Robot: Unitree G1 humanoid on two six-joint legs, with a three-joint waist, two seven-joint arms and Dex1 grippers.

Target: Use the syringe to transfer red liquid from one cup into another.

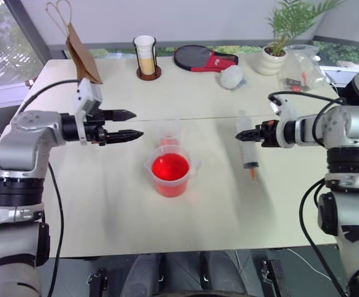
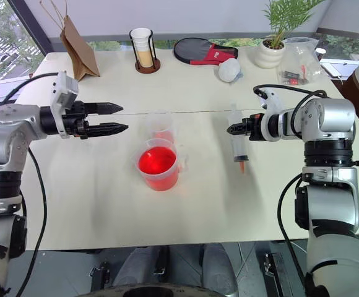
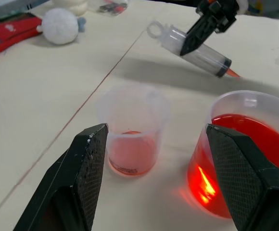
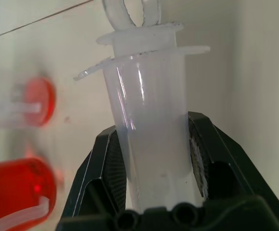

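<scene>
A wide clear beaker-style cup (image 1: 170,174) holding red liquid (image 1: 170,167) stands mid-table. Just behind it is the small narrow clear cup (image 1: 169,132), with a thin reddish layer at its bottom. My left gripper (image 1: 137,124) hovers open to the left of both cups, pointing at them, nothing between its fingers (image 3: 84,178). To the right of the beaker, my right gripper (image 1: 241,135) is shut on the barrel of the clear syringe (image 1: 248,151). The syringe is tilted, its orange nozzle low near the table and its plunger pushed in. The barrel (image 4: 151,125) looks empty.
Along the table's far edge are a brown paper bag (image 1: 80,52), a white-and-tan cup on a dark base (image 1: 145,57), a black and red flat case (image 1: 204,59), a white ball (image 1: 232,76), a potted plant (image 1: 272,55) and a clear plastic bag. A seam (image 1: 198,117) crosses the tabletop.
</scene>
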